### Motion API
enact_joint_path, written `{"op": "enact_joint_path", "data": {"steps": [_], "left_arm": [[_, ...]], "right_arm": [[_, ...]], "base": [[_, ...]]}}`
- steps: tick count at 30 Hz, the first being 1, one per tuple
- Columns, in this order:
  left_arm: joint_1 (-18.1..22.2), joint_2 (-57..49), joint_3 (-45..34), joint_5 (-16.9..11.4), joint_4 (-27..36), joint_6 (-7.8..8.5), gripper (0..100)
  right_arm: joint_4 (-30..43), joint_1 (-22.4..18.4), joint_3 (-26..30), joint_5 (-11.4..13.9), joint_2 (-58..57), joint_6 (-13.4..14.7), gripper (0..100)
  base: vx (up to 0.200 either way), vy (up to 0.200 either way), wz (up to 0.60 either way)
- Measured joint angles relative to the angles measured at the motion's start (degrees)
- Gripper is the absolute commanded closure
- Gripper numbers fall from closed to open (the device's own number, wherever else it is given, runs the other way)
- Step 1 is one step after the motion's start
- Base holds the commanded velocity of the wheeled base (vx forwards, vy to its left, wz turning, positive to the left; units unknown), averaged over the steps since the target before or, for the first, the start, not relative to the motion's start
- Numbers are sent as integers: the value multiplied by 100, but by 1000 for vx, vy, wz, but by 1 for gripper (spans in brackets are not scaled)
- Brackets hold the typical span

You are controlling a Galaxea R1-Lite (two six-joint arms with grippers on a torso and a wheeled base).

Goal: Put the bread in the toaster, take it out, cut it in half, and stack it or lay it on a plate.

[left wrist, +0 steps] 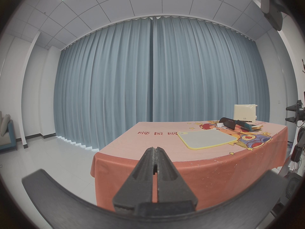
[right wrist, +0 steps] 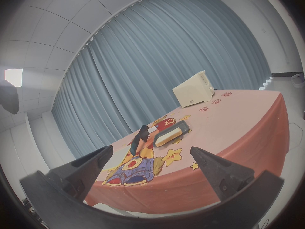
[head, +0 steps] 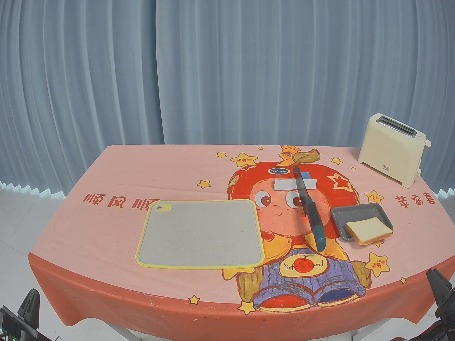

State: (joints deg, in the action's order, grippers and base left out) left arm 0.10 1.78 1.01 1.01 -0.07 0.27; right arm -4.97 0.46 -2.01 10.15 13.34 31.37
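Observation:
A slice of bread (head: 368, 230) lies on a small grey tray (head: 353, 213) at the table's right side; the bread (right wrist: 168, 135) shows on that tray in the right wrist view too. A cream toaster (head: 393, 149) stands at the far right corner. A knife (head: 310, 210) with a dark blade and teal handle rests on a white block in the table's middle. A grey cutting board (head: 200, 233) with a yellow rim lies left of centre. My left gripper (left wrist: 155, 166) is shut and empty, off the table's left front. My right gripper (right wrist: 151, 163) is open, off the table's right front edge.
The table (head: 123, 181) wears a pink cloth with a cartoon print. Blue curtains hang behind it. The toaster (right wrist: 193, 89) and knife (right wrist: 138, 138) stand out against them in the right wrist view, and the cutting board (left wrist: 206, 138) against the cloth in the left wrist view.

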Motion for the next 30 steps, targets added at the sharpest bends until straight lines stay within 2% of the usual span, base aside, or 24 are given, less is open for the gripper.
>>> {"op": "enact_joint_path", "data": {"steps": [5,11,25,30], "left_arm": [[0,0,0,0,0,0,100],[-5,0,0,2,0,-2,100],[-2,0,0,2,0,0,100],[-5,0,0,2,0,-2,100]], "right_arm": [[-20,9,80,10,116,66,0],[-39,80,45,156,269,435,0],[-123,174,-107,245,898,605,0],[-127,306,-258,286,1207,1005,0]], "base": [[0,0,0],[0,0,0],[0,0,0],[0,0,0]]}}
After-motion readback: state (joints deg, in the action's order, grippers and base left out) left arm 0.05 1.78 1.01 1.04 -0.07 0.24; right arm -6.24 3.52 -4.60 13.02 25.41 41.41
